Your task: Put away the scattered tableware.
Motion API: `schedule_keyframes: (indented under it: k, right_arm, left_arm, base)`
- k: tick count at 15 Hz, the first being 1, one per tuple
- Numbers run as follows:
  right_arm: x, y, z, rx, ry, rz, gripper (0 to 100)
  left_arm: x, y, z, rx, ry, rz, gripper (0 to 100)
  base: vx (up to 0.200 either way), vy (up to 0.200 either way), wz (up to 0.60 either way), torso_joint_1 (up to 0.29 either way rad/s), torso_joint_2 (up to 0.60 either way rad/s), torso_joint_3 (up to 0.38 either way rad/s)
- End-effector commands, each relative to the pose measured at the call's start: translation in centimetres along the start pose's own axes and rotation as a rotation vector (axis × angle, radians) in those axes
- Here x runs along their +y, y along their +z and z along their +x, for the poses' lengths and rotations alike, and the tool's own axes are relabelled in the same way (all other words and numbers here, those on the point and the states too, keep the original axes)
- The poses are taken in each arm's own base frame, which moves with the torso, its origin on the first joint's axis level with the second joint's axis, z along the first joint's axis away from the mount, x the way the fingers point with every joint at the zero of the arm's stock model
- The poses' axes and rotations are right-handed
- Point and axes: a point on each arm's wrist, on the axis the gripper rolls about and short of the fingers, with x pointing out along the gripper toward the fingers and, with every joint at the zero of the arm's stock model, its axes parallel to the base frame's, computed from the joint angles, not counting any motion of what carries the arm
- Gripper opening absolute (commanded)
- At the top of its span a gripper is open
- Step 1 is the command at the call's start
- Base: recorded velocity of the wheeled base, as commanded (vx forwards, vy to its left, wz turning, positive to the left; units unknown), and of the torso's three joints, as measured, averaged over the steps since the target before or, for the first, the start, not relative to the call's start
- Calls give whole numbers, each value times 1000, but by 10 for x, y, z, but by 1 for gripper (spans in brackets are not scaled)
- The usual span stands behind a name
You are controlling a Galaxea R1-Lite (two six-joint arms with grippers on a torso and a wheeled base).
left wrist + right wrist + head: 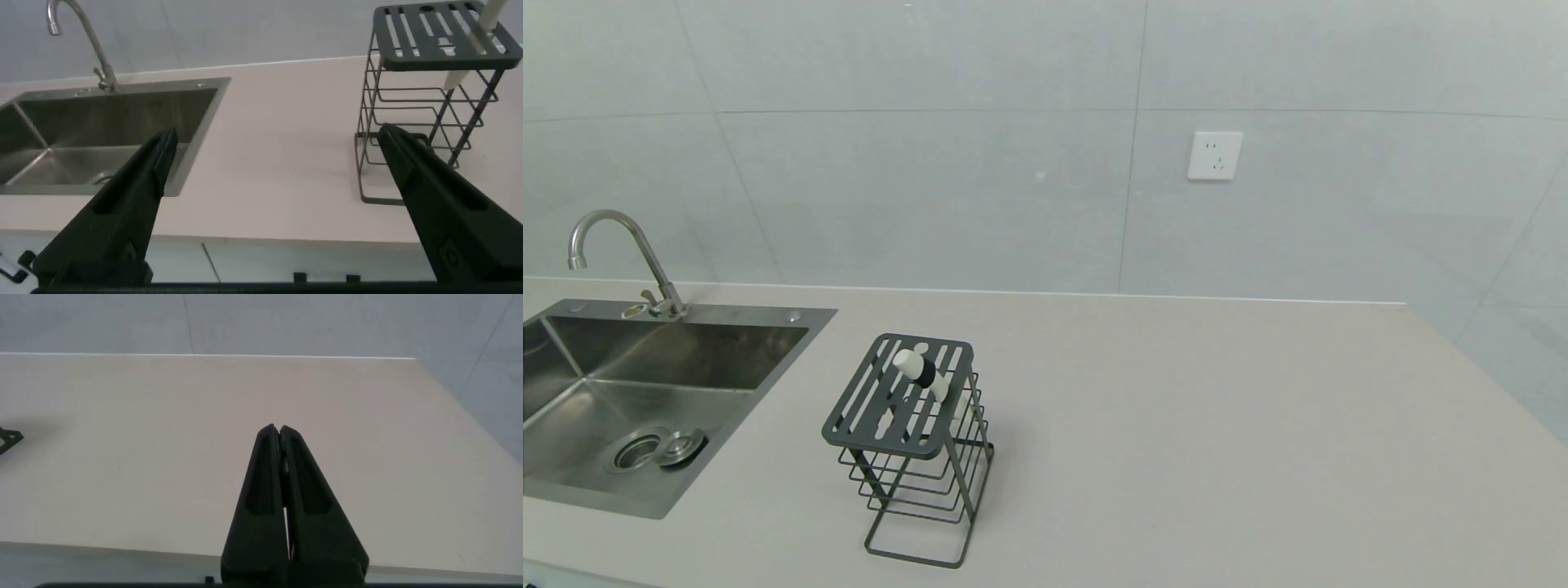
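One utensil [916,367] is slotted in the rack [882,443], ahead of the spread left gripper [275,133]; right gripper [280,431] is clenched, empty. Task is judged nearly complete.

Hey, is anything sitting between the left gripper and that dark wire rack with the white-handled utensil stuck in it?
Nothing visible does. Only bare beige countertop lies between the left gripper, fingers open, and the dark wire rack holding the white-handled utensil. The steel sink sits left of the rack, off that path.
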Motion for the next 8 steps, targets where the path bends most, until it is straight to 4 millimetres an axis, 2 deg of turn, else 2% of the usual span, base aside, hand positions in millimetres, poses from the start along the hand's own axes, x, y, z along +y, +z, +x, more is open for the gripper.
schedule_keyframes:
  k: [1,8]
  right_arm:
    - [0,0,0,2,0,0,0]
    - [0,0,0,2,0,0,0]
  left_arm:
    - [0,-1,0,21,-23,-25,100]
    - [-1,-1,0,7,-27,-19,100]
  base:
    - [0,0,0,0,0,0]
    - [0,0,0,0,0,0]
